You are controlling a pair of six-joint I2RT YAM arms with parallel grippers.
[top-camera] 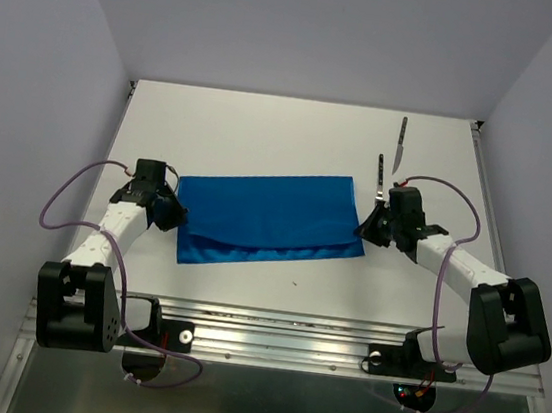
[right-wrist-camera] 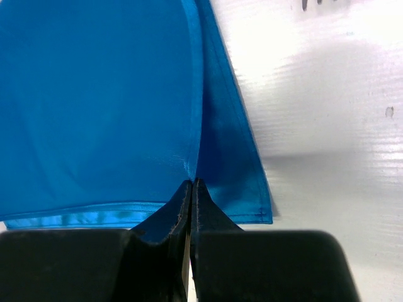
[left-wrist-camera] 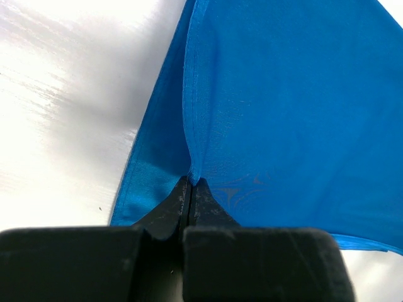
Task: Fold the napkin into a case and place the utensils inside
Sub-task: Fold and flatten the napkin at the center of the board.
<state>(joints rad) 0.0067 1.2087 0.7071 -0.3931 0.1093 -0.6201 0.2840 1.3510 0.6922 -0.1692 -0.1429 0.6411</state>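
Napkin [top-camera: 270,216] lies spread at the centre of the top view on the white desk [top-camera: 265,130]. It is a wide blue rectangle with a second layer showing as a brighter strip along its lower edge. At the left end of the cloth, the left claw [top-camera: 170,211] is clenched on the napkin's edge. In its wrist view the black fingertips [left-wrist-camera: 179,200] meet at the bottom centre with cloth pinched between them, and a crease runs up from that point. At the right end of the cloth, the right claw [top-camera: 369,228] grips the opposite edge the same way. Its wrist view shows the tips pressed together on the fabric, with the napkin's corner just to their right. Up in the right part of the top view, the knife [top-camera: 401,144] lies on bare desk, apart from the cloth. The fork [top-camera: 381,177] lies lower and to the knife's left, just above the right claw and beside the napkin's upper right corner.
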